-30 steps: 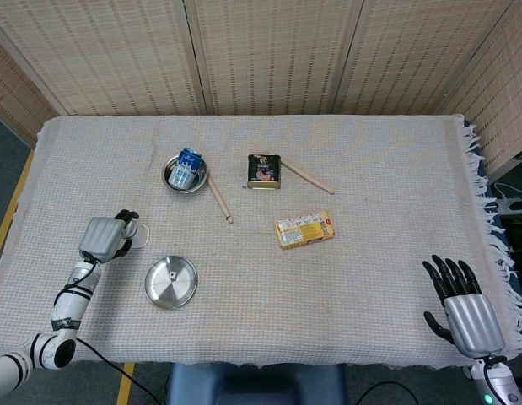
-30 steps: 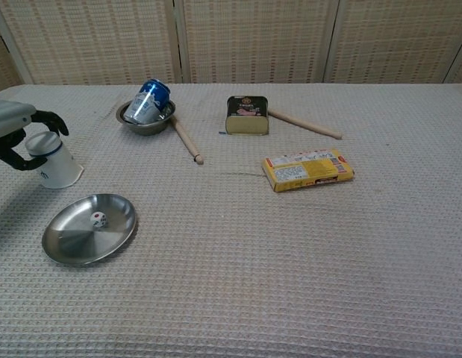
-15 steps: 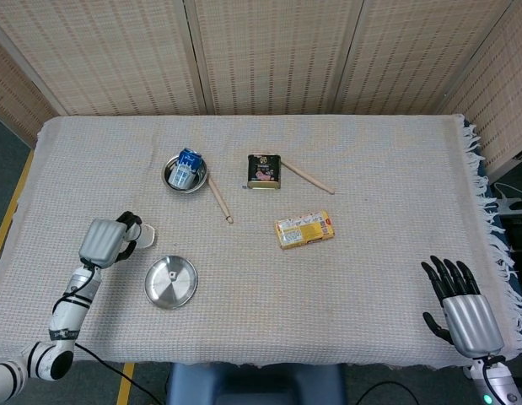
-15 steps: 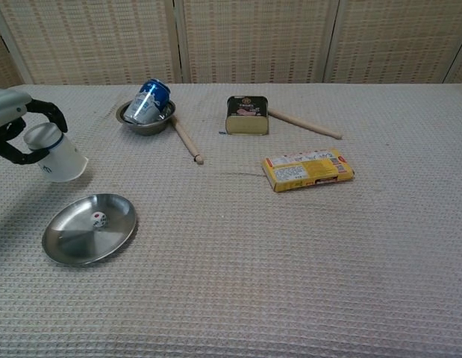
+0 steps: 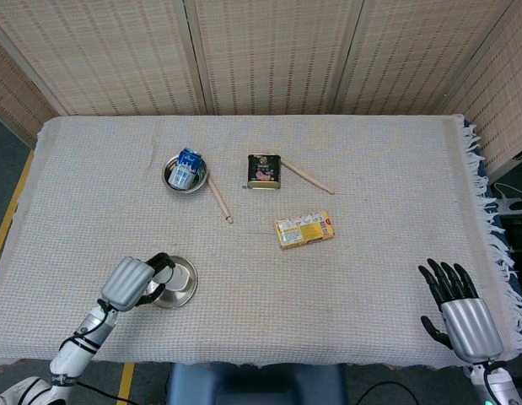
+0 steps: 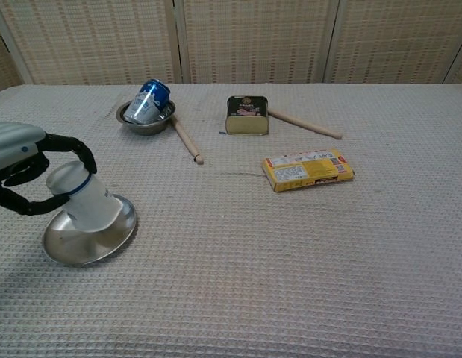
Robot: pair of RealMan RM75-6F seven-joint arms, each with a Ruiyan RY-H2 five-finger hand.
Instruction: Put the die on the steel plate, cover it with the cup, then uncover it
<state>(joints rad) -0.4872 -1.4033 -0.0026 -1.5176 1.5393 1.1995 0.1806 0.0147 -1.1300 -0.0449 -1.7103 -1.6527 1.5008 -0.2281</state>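
The steel plate point(image 6: 74, 242) point(image 5: 183, 285) lies near the table's front left. My left hand point(image 6: 18, 160) point(image 5: 130, 283) grips an upturned white cup point(image 6: 85, 198) and holds it tilted over the plate, its mouth down on or just above the plate's middle. The cup hides the die in both views. In the head view most of the cup shows between the fingers. My right hand point(image 5: 460, 310) hovers at the front right corner, fingers spread, holding nothing. The chest view does not show it.
At the back left a small steel bowl point(image 6: 145, 119) holds a blue can point(image 6: 150, 99). Two wooden sticks point(image 6: 186, 139) point(image 6: 304, 124) flank a dark tin point(image 6: 247, 115). A yellow packet point(image 6: 307, 169) lies mid-table. The cloth's fringed edge point(image 5: 488, 219) runs along the right.
My left hand carried the cup from the table left of the plate toward me and over the plate. The die, visible on the plate before, is now hidden by the cup.
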